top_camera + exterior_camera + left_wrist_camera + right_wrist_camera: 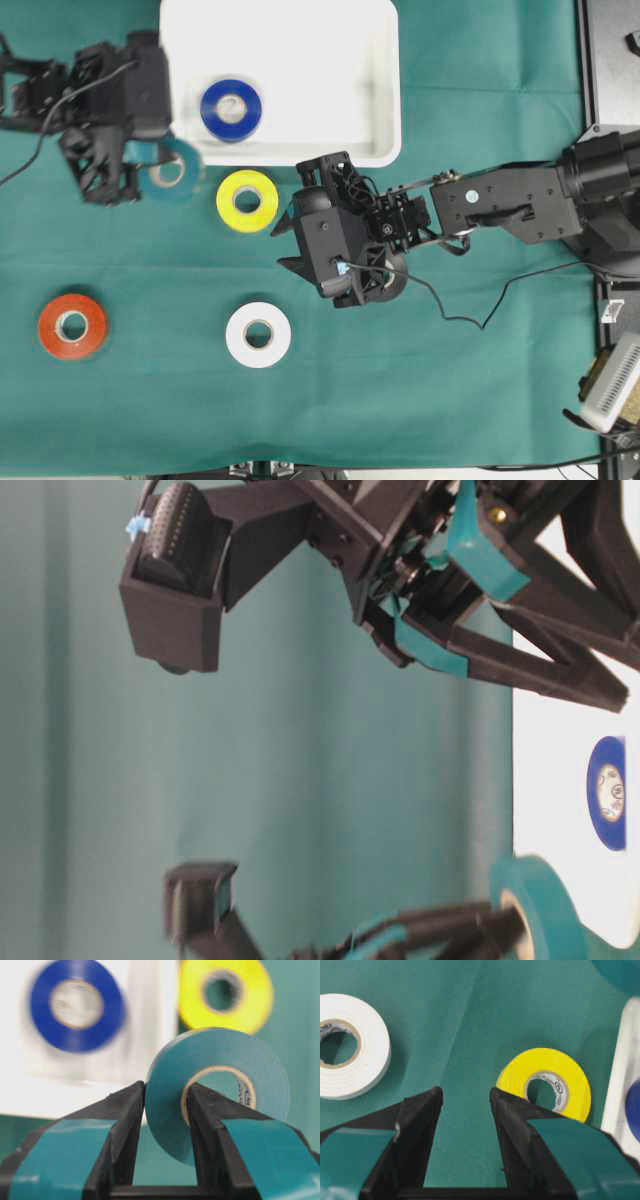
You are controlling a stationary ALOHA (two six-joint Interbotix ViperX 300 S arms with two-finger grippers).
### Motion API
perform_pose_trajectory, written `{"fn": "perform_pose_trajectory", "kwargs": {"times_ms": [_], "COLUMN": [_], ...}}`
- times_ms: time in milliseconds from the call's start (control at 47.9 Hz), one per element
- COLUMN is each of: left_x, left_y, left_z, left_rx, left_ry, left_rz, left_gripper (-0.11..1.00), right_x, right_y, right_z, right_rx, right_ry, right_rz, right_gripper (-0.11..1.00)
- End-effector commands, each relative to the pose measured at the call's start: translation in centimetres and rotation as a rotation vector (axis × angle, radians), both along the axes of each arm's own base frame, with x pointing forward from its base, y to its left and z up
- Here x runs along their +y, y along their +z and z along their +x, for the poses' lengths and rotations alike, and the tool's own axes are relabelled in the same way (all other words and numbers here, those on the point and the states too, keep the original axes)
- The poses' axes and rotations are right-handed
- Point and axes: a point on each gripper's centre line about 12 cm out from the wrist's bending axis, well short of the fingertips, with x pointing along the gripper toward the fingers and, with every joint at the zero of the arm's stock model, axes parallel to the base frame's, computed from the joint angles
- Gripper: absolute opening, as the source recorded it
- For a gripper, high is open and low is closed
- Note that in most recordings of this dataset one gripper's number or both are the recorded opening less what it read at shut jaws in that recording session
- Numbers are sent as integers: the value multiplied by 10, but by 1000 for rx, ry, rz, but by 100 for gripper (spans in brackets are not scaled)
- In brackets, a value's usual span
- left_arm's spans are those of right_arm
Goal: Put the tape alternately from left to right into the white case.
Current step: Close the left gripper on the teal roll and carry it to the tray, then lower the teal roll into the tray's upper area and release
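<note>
Right now my left gripper point(165, 1110) is clamped on the teal tape roll point(220, 1085), one finger outside the roll's wall and the other through its pale core, so I hold it roughly flat, somewhat tilted, by one side of the ring. In the overhead view that roll point(172, 172) sits just off the lower left corner of the white case point(385, 100), at about seven o'clock from the blue tape roll point(231, 109) that already lies flat inside. My judgement is that the step in hand is carrying the teal roll over the rim and setting it down in the case. To do that well I should lift enough that the hanging lower edge of the roll clears the raised rim, travel toward one o'clock, and pick bare floor beside the blue roll, not on top of it. Because I pinch only one wall, the roll may swing or tip on release, so I would lower it until it nearly touches the floor before parting. My right gripper point(465, 1105) hangs with its jaws apart and nothing between them, over green cloth, the yellow tape roll point(547, 1082) just beside its finger at two o'clock and the white tape roll point(350, 1052) well off at ten o'clock. The orange-red tape roll point(73, 325) lies far at the lower left.
</note>
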Motion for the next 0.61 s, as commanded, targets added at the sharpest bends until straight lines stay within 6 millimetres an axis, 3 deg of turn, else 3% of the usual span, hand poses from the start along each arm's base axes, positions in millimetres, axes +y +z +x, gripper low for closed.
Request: {"fn": "perform_pose_trajectory", "kwargs": {"times_ms": [0,251,585], "left_x": [17,63,95], "left_y": [12,7,7], "left_z": [14,39,69], "left_rx": [-40,-29,-39], "left_ry": [39,116,123], "left_rz": [11,34,76], "left_gripper": [-4,-4,-4], "right_x": [2,2,1], "right_y": [12,12,12], "right_z": [2,2,2], "right_rx": [-36,-36,-36], "right_ry": [3,3,1], "right_rz": [9,9,9], "right_gripper": [50,50,50]}}
